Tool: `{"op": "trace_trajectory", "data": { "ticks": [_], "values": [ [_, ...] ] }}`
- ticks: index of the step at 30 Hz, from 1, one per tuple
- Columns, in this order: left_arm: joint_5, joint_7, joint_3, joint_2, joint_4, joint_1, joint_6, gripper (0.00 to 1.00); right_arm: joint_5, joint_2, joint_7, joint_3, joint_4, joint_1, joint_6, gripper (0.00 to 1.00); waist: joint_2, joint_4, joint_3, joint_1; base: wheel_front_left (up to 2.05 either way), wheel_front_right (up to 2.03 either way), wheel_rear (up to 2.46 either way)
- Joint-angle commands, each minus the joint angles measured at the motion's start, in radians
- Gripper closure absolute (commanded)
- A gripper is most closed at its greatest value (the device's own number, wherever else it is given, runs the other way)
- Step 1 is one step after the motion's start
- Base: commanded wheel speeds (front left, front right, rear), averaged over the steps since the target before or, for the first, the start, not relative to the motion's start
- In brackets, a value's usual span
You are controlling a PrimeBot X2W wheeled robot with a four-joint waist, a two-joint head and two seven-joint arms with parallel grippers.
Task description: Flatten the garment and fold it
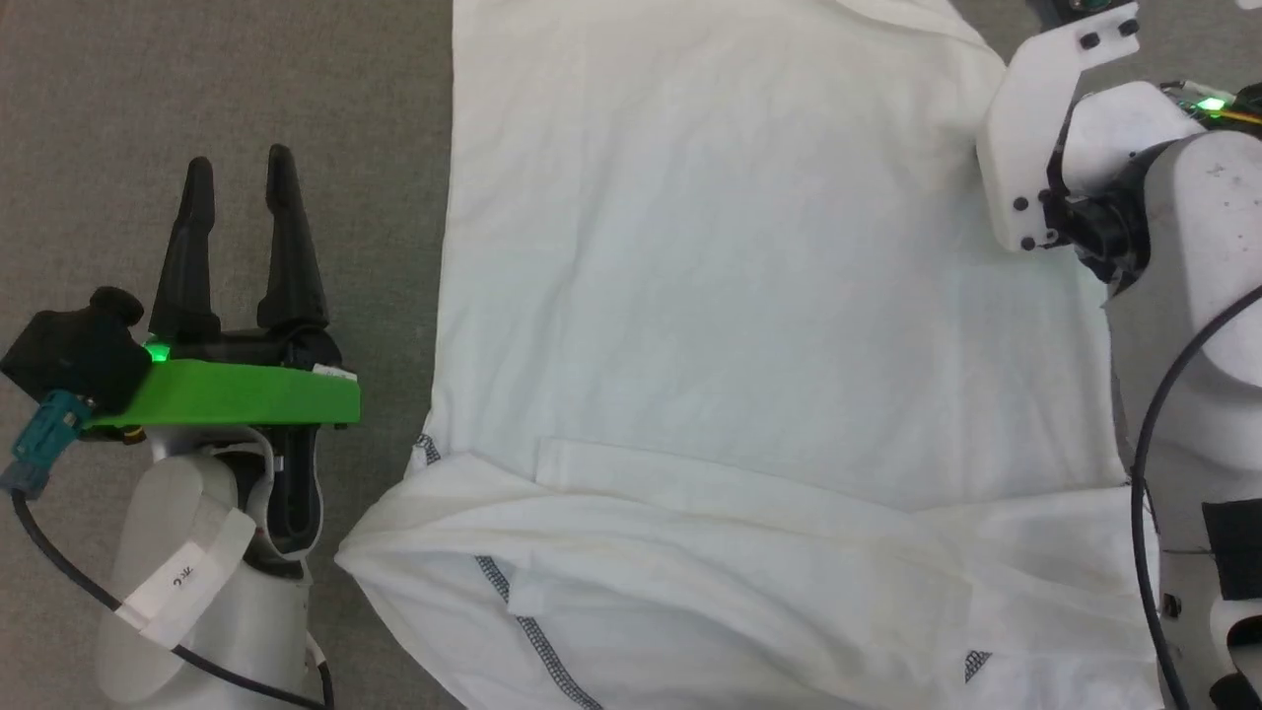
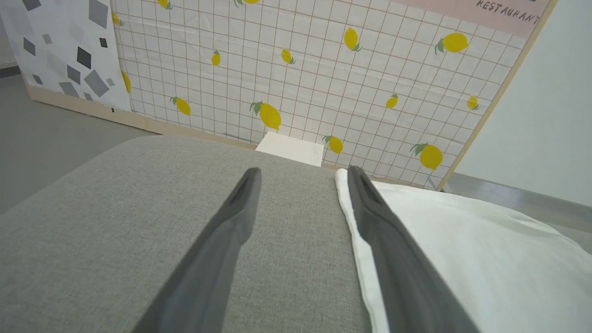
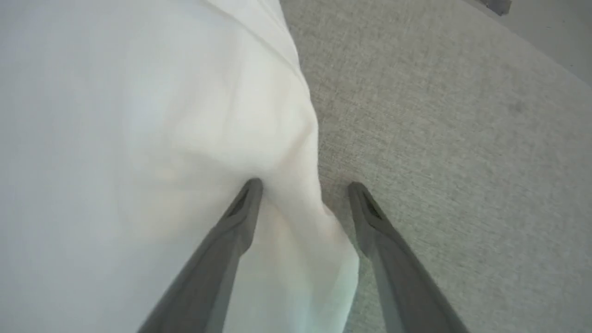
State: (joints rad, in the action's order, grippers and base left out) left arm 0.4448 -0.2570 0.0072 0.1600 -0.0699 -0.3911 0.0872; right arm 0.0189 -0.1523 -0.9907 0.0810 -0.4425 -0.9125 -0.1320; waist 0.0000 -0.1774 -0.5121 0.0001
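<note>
Left claw (image 1: pixel 240 163), beside the shirt (image 1: pixel 749 247), and right claw (image 3: pixel 305 185), straddling its edge, both stand spread wide, empty. Risk: a shallow pinch could bunch the fabric, adding creases.

Looks like a staged lab test set, not a real room: wood-edged backdrop boards printed as lemon tile (image 2: pixel 323 69) and terrazzo (image 2: pixel 64 51), a pink "RESTAURANT" sign (image 2: pixel 506 11), plain grey floor (image 2: pixel 55 134), bare white wall (image 2: pixel 532 129), grey fabric-covered tabletop (image 2: pixel 115 222).
</note>
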Motion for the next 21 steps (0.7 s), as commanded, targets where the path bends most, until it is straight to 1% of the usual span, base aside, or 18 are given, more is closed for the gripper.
{"op": "trace_trajectory", "data": {
  "ticks": [1,3,4,5,6,9,12,14,15,16,18,21],
  "values": [
    [-0.018,-0.005,0.009,-0.006,-0.003,-0.013,0.008,0.00,0.002,-0.006,-0.019,0.012,-0.021,-0.011,0.001,0.00,0.0000,-0.027,-0.036,-0.0001,0.00,0.00,0.00],
    [-0.022,-0.005,0.014,-0.009,-0.009,-0.016,0.014,0.00,-0.010,-0.007,-0.043,0.022,-0.034,-0.010,0.001,0.00,0.0000,-0.022,-0.038,-0.0001,0.00,0.00,0.00],
    [-0.023,-0.005,0.015,-0.009,-0.013,-0.020,0.016,0.00,-0.016,-0.007,-0.054,0.021,-0.038,-0.010,0.001,0.29,0.0000,-0.018,-0.039,-0.0001,0.00,0.00,0.00],
    [-0.019,-0.005,0.011,-0.008,-0.023,-0.025,0.020,0.00,-0.026,-0.005,-0.057,0.019,-0.036,-0.013,0.001,0.88,0.0000,-0.013,-0.040,-0.0001,0.00,0.00,0.00],
    [-0.016,-0.005,0.006,-0.003,-0.030,-0.033,0.023,0.00,-0.034,-0.004,-0.055,0.015,-0.032,-0.016,0.001,1.00,0.0000,-0.009,-0.041,-0.0001,0.00,0.00,0.00],
    [0.005,0.033,-0.015,0.023,-0.045,-0.091,0.031,0.00,-0.046,-0.010,-0.026,0.010,-0.006,-0.033,0.001,1.00,0.0000,0.005,-0.047,-0.0001,0.00,0.00,0.00],
    [0.035,0.135,-0.044,0.070,-0.054,-0.208,0.037,0.00,-0.055,-0.009,0.000,0.007,0.018,-0.054,0.001,1.00,0.0000,0.024,-0.058,-0.0001,0.00,0.00,0.00],
    [0.060,0.232,-0.063,0.102,-0.069,-0.300,0.039,0.00,-0.063,-0.005,0.010,0.019,0.031,-0.067,0.001,1.00,0.0000,0.039,-0.069,-0.0001,0.00,0.00,0.00],
    [0.071,0.289,-0.073,0.118,-0.084,-0.354,0.040,0.00,-0.069,-0.003,0.011,0.029,0.037,-0.073,0.001,1.00,0.0000,0.049,-0.076,-0.0001,0.00,0.00,0.00],
    [0.101,0.455,-0.093,0.155,-0.148,-0.487,0.040,0.00,-0.088,0.005,0.018,0.062,0.052,-0.089,0.001,1.00,0.0000,0.078,-0.099,-0.0001,0.00,0.00,0.00],
    [0.111,0.572,-0.110,0.175,-0.209,-0.565,0.031,0.00,-0.107,0.011,0.025,0.090,0.063,-0.100,0.001,1.00,0.0000,0.099,-0.116,-0.0001,0.00,0.00,0.00],
    [0.114,0.743,-0.141,0.195,-0.297,-0.644,0.004,0.00,-0.137,0.020,0.042,0.133,0.078,-0.114,0.001,1.00,0.0000,0.129,-0.142,-0.0001,0.00,0.00,0.00]
  ]
}}
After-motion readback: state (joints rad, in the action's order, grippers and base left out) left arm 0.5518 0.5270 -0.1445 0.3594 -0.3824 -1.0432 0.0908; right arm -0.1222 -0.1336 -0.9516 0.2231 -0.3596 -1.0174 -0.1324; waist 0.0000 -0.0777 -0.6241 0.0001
